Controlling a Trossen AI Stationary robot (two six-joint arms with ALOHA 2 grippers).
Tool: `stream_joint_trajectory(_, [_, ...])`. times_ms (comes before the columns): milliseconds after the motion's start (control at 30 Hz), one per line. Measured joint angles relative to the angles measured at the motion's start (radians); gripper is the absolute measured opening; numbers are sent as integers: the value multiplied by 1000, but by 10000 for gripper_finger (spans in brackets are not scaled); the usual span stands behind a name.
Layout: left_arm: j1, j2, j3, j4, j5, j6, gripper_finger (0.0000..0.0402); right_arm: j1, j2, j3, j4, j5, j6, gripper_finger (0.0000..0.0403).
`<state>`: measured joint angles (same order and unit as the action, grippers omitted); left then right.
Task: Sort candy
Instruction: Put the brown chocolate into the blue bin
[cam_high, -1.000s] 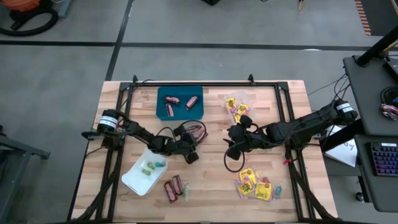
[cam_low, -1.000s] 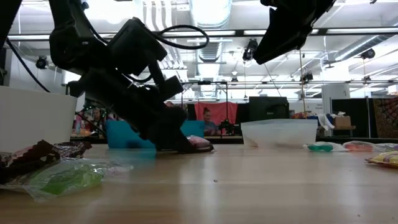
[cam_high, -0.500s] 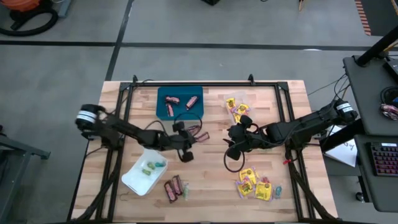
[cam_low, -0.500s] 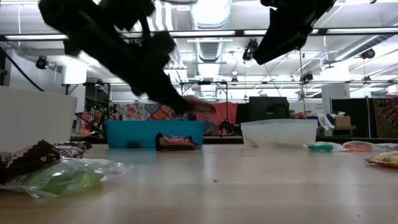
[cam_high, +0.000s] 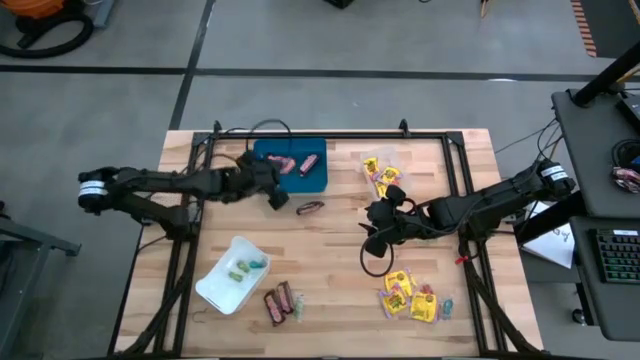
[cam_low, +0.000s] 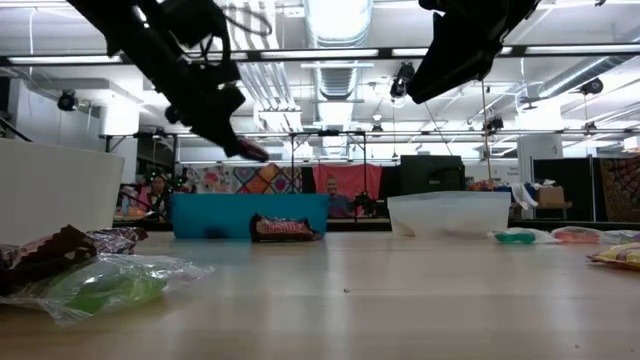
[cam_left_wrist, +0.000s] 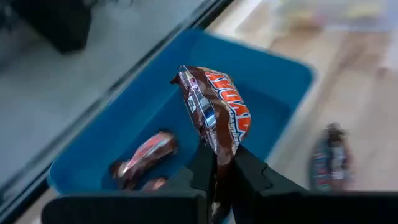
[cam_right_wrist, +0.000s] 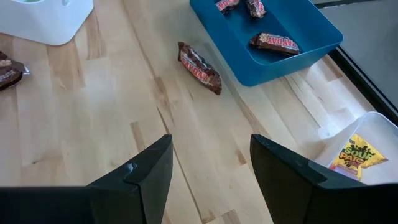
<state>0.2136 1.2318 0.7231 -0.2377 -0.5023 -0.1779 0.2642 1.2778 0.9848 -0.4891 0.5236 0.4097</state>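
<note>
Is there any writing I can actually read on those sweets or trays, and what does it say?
"SOUR": on the square yellow packet in the clear tray; the smaller print under it is blurred.
Orange letters on the brown-red mini bar held by the left end effector: cut off, unreadable.
Bars in the blue tray: "PAYDAY" on one.
Loose bar on the wood: also "PAYDAY". Nothing else legible.

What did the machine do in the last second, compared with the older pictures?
The left tool lifted off the table middle and swung back to the blue tray, carrying a brown-red mini bar pinched between its fingers. A second mini bar it had been over now lies alone on the wood beside the tray. The right tool stayed open above the table, and the yellow packets did not move.
</note>
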Motion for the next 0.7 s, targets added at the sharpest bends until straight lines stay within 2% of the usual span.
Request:
stream_joint_trajectory(133, [100,26,0,3,82,-33,12,0,0,0,-1,0,11,206])
stream_joint_trajectory(267, [156,61,0,2,94,-49,12,0,0,0,-6,0,21,206])
stream_joint_trajectory(433, [163,78,0,7,94,-37,24,0,0,0,-9,-2,62,206])
stream_joint_trajectory(700, [163,76,0,6,94,-37,81,0,0,0,-75,-13,182,206])
